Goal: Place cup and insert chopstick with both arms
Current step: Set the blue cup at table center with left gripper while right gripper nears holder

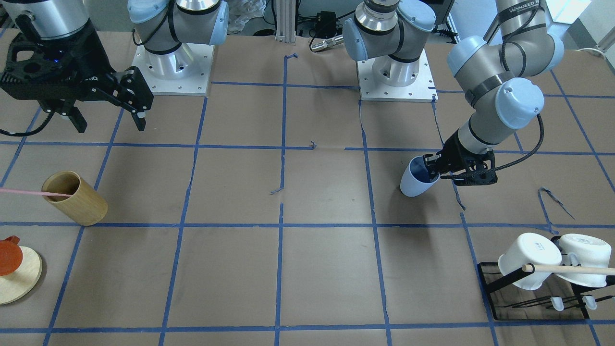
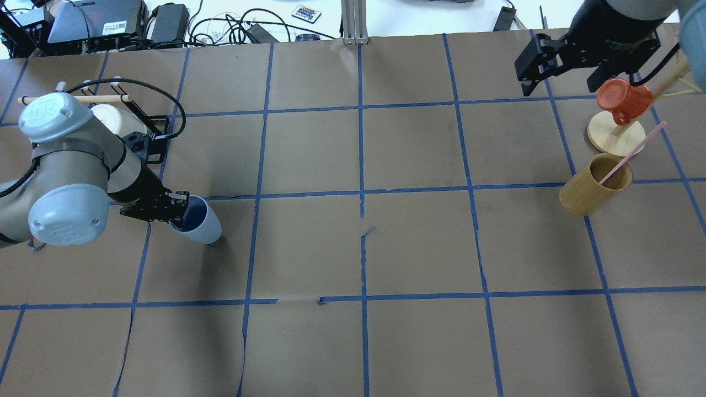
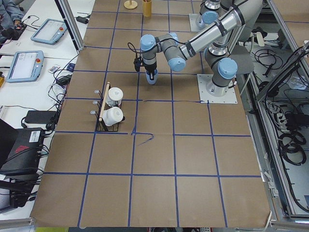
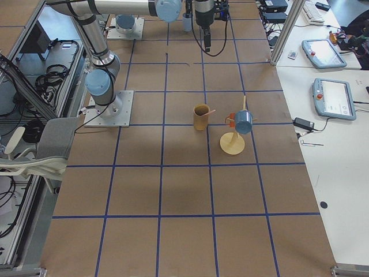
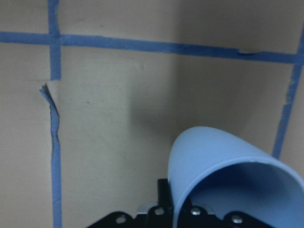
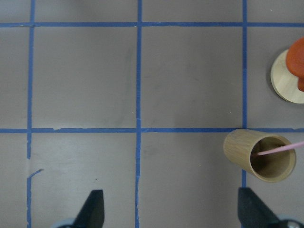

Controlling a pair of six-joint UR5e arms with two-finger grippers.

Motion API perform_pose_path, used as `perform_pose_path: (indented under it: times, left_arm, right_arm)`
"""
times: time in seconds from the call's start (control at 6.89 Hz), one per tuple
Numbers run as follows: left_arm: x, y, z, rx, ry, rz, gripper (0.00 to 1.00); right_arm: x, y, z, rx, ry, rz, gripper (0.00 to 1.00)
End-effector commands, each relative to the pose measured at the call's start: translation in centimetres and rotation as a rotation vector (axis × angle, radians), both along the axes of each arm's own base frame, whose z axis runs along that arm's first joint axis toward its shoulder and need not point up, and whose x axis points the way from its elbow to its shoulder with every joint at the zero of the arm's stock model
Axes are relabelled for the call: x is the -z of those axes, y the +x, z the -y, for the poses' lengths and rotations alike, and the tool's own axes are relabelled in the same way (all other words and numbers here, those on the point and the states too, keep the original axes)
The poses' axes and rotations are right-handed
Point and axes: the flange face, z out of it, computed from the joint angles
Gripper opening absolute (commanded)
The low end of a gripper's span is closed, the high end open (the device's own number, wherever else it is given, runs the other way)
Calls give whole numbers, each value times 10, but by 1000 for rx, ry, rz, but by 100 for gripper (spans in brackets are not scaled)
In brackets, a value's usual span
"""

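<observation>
The light-blue cup [image 1: 414,183] is tilted with its mouth toward my left gripper [image 1: 434,171], which is shut on its rim, one finger inside. The cup also shows in the overhead view [image 2: 203,225] at the table's left and in the left wrist view [image 5: 223,159]. I cannot tell whether its base touches the table. A thin pink chopstick [image 2: 632,152] leans in a tan bamboo cylinder [image 2: 588,194] at the right. My right gripper [image 2: 560,86] is open and empty, high above the table behind the cylinder; the chopstick [image 6: 281,148] shows in its view.
A black rack [image 1: 499,278] with a wooden dowel and two white mugs [image 1: 528,259] stands close in front of the left arm. An orange mug [image 2: 622,99] hangs on a wooden stand [image 2: 612,139] next to the bamboo cylinder. Blue tape lines grid the brown table.
</observation>
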Motion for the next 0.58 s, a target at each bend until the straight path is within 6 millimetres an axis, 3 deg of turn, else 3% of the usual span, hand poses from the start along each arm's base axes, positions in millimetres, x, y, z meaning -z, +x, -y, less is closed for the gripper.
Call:
perform_pose_path:
  times: [0.0, 0.15, 0.29, 0.44]
  left_arm:
    - [-28, -98, 2, -11, -21, 41, 0]
    - [-33, -143, 0, -52, -29, 45, 0]
    - [-45, -182, -2, -129, -57, 34, 0]
    - [-44, -215, -5, -156, -59, 33, 0]
  right_arm:
    - [25, -89, -1, 180, 128, 15, 100]
    - [27, -107, 0, 210, 124, 13, 100]
    - [34, -112, 10, 220, 105, 4, 100]
    - [49, -118, 23, 253, 76, -6, 100]
